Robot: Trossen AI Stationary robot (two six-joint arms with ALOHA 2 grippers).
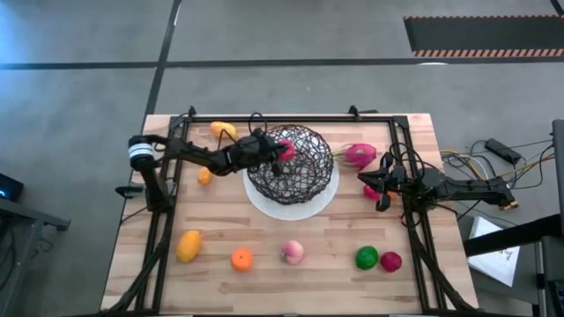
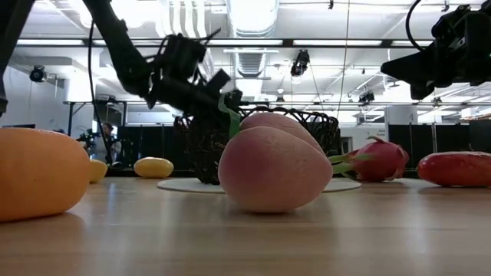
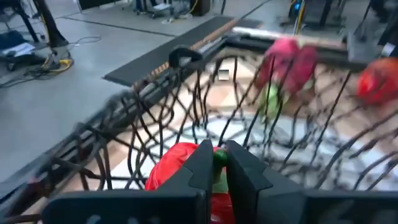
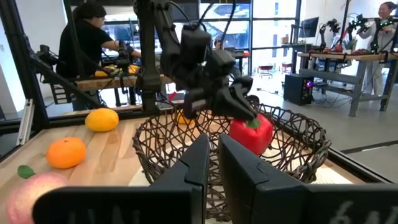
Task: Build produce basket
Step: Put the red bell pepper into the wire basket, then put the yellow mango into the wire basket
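Note:
The black wire basket [image 1: 295,167] stands on a flat white plate [image 1: 264,202] at the table's middle. My left gripper [image 1: 280,151] reaches over the basket's left rim and is shut on a red toy pepper [image 4: 252,134], which also shows in the left wrist view [image 3: 177,165]. My right gripper [image 1: 379,187] hovers right of the basket with its fingers [image 4: 199,158] shut and empty. A red fruit [image 1: 370,190] lies on the table by it. My left gripper pinches the pepper's green stem [image 3: 219,159] between its two fingers. The fingers come slanting down from the table's left. The pepper hangs below the fingers, lifted clear, at about rim height inside the basket's mouth [image 4: 273,124].
A pink dragon fruit [image 1: 359,156] lies right of the basket. A yellow fruit [image 1: 222,130] and a small orange one [image 1: 204,176] lie to its left. Along the near edge lie yellow [image 1: 188,245], orange [image 1: 241,259], peach [image 1: 293,253], green [image 1: 367,258] and magenta [image 1: 390,261] pieces. A person [image 4: 87,37] works beyond the table.

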